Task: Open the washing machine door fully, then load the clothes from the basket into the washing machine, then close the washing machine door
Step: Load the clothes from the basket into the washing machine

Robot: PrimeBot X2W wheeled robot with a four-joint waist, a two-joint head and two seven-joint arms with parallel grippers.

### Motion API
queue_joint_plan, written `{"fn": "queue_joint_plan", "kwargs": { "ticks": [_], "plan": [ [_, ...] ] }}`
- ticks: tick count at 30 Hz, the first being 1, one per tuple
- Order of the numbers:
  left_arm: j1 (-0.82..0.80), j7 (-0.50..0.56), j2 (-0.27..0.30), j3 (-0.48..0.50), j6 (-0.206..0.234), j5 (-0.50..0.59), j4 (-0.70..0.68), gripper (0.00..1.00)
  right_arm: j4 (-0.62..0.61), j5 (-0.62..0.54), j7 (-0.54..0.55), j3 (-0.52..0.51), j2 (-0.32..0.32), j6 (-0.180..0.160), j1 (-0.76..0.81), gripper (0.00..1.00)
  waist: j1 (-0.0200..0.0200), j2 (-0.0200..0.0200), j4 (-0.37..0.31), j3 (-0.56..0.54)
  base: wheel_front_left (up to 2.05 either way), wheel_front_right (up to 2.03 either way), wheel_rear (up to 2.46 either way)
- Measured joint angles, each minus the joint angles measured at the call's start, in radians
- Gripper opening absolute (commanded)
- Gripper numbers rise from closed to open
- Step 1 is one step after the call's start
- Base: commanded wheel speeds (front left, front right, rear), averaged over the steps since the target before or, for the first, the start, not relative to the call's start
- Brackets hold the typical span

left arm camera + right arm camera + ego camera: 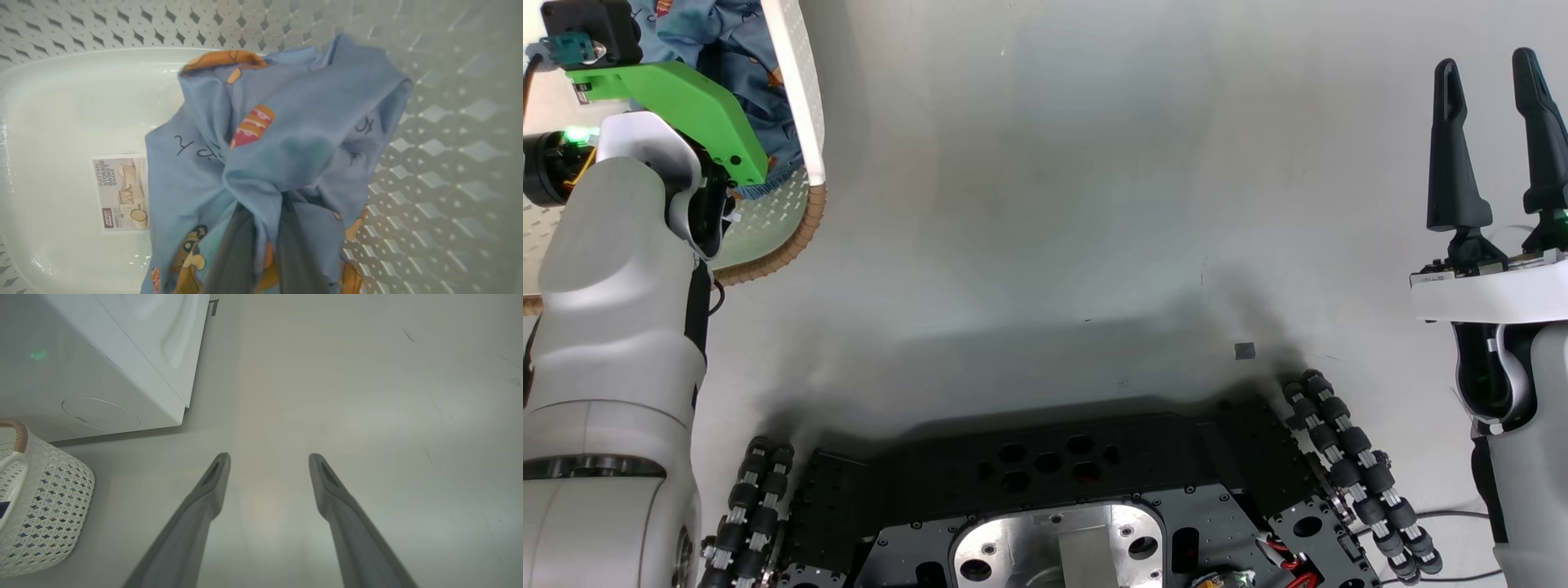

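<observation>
In the left wrist view my left gripper (265,204) is shut on the clothes (286,134), a bunched light-blue garment with orange figures, inside the basket (449,163). The head view has the basket rim (800,237) at the upper left, with blue clothes (727,49) inside it and my left arm's green wrist housing (678,98) reaching down over them. My right gripper (1490,65) stands open at the far right above bare floor, with nothing between its fingers. The right wrist view holds the open right gripper (269,457), the washing machine (102,355) at the upper left and the basket (49,506) at the lower left. The washing machine door is out of view.
A paper label (122,192) lies on the basket's bare floor left of the garment. My dark wheeled base (1054,506) spans the bottom of the head view. Pale floor (1054,204) stretches between basket and right arm. A small dark mark (1245,351) sits on the floor.
</observation>
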Motion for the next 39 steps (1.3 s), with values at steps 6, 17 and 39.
{"fn": "queue_joint_plan", "kwargs": {
  "ticks": [6,17,39],
  "plan": [
    [0.001,-0.036,0.001,-0.012,0.000,0.013,0.023,0.00,0.003,0.000,0.000,-0.016,0.003,0.000,-0.025,1.00,0.0000,0.0000,0.006,-0.029,0.00,0.00,0.00],
    [0.068,-0.140,-0.010,-0.012,-0.006,0.009,0.058,0.00,0.025,-0.002,0.000,-0.032,-0.002,0.000,-0.042,1.00,-0.0001,0.0000,0.027,-0.119,0.00,0.00,0.00],
    [0.238,-0.248,-0.045,0.019,-0.009,-0.055,0.038,0.00,0.109,-0.010,0.000,-0.019,-0.024,0.000,-0.035,1.00,-0.0001,0.0000,0.093,-0.366,0.00,0.00,0.00]
  ]
}}
